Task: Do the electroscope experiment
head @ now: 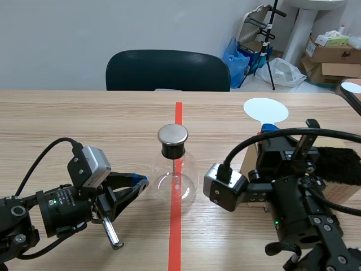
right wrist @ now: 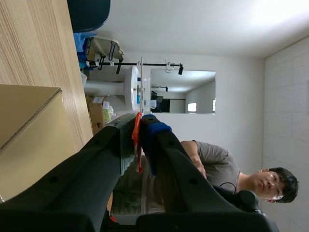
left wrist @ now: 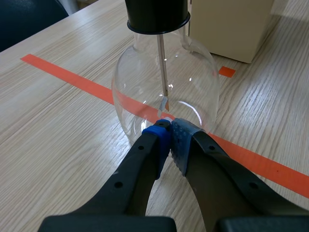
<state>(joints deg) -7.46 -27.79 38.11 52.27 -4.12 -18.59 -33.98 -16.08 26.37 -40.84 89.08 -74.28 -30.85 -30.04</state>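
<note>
Midway along the tape line [head: 175, 237], glass flask [head: 176, 172] stands upright; left tool [left wrist: 170, 126] pinched shut (empty) at its base; right tool [right wrist: 140, 125] clamps white paddle [head: 265, 108], metal cap [head: 172, 134] sitting on the flask's neck.

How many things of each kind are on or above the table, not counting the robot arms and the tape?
glass flask: 1
white disc: 2, this one held by the right gripper, another at the far right
cardboard box: 1
black furry cloth: 1
Total: 5
</note>
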